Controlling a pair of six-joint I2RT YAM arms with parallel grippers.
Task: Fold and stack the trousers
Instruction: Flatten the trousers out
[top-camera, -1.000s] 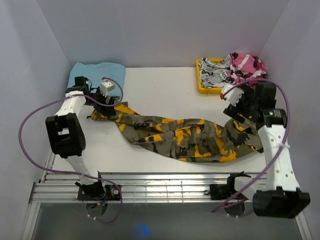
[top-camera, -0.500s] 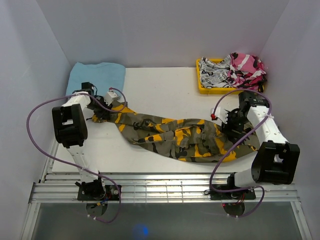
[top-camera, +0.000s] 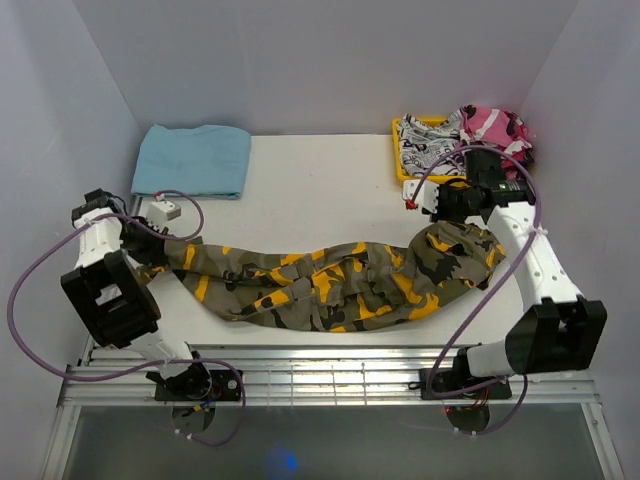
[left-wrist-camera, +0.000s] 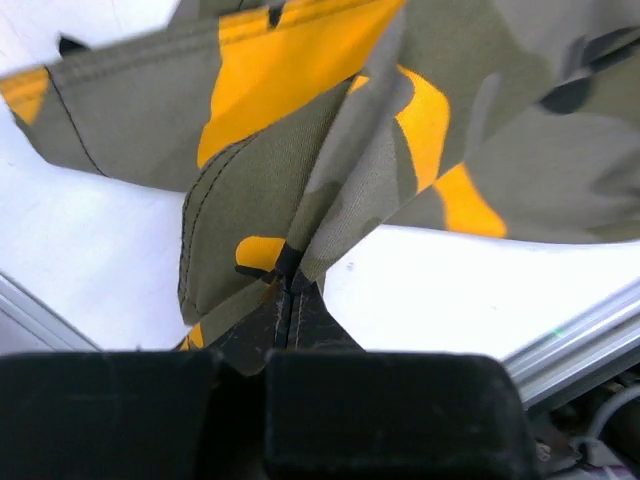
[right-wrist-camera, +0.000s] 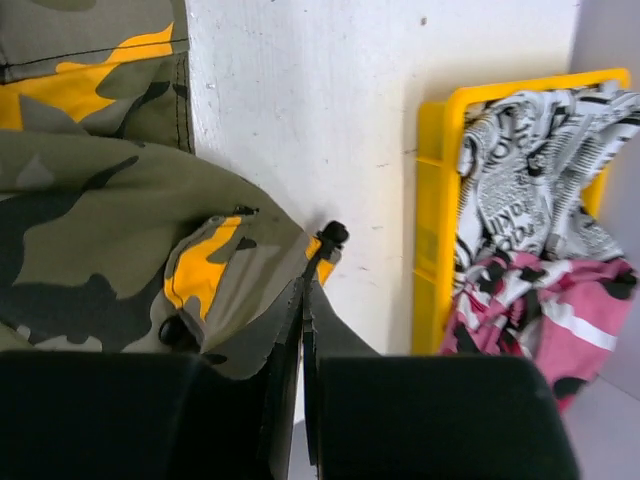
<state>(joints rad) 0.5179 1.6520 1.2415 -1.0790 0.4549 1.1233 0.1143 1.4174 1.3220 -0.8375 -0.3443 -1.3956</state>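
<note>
The camouflage trousers (top-camera: 330, 285) lie stretched across the table from left to right, in olive, orange-yellow and black. My left gripper (top-camera: 148, 262) is shut on their left end near the table's left edge. In the left wrist view the gripper (left-wrist-camera: 290, 285) pinches a fold of that fabric (left-wrist-camera: 300, 60), lifted off the white surface. My right gripper (top-camera: 443, 228) is shut on the right end, just in front of the yellow tray. In the right wrist view the gripper (right-wrist-camera: 315, 265) clamps an edge of the cloth (right-wrist-camera: 90, 220).
A folded light blue cloth (top-camera: 195, 160) lies at the back left. The yellow tray (top-camera: 400, 172) at the back right holds a black-and-white printed garment (top-camera: 428, 150) and a pink camouflage one (top-camera: 490, 130); its rim (right-wrist-camera: 432, 200) is close to my right fingers. Walls enclose the table.
Both grippers went from open to shut on the trousers' ends. The left arm pulled left and nearer, the right arm moved left and lower, and the trousers now lie straighter.
</note>
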